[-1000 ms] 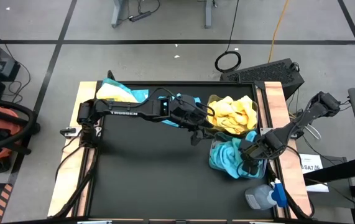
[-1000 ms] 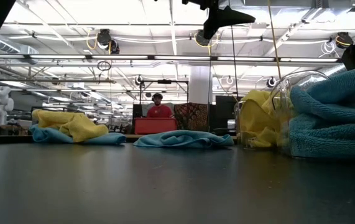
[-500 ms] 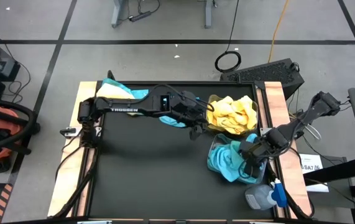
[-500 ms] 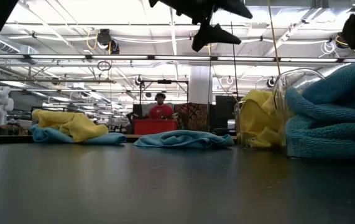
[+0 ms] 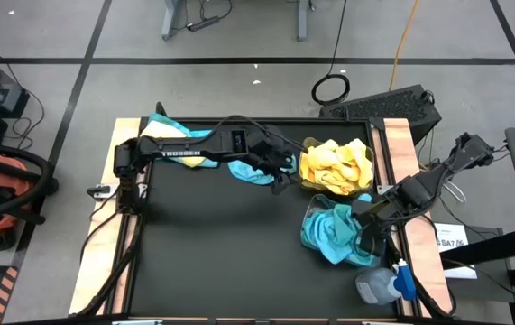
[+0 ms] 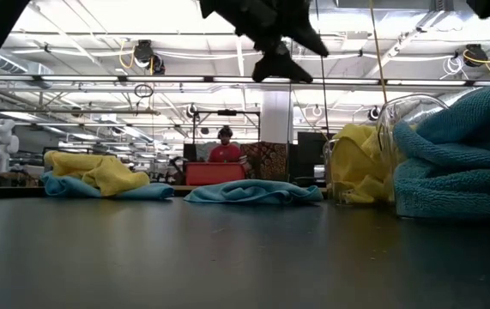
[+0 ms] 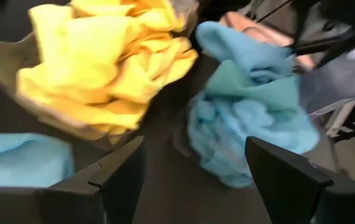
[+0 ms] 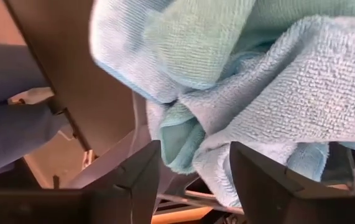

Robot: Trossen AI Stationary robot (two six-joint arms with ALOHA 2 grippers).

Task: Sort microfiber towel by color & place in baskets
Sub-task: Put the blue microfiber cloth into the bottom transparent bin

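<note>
Two clear bins stand at the right side of the black counter, touching or nearly so. The farther bin is heaped with yellow towels; individual count cannot be made out from the crumpled mass. The nearer bin holds a heap of teal-blue towels that spills over its rim; again the count is not separable. Outside the bins: one teal-blue towel lies loose on the counter near its far middle, under the left arm, and at the far left corner sits a small pile of at least one yellow towel on top of at least one teal-blue towel. The low view shows the same pile and the lone blue towel flat on the counter. Left claw hangs above the counter just beside the yellow bin, over the edge of the loose blue towel, fingers spread and holding nothing. Right claw is at the right rim of the blue bin, against the teal heap; its wrist view shows the fingers parted with a fold of blue cloth lying between them, not pinched. One grey bottle with blue cap lies near the counter's near right corner. One black speaker-like box rests beyond the far right corner. A person is visible far back in the room.
</note>
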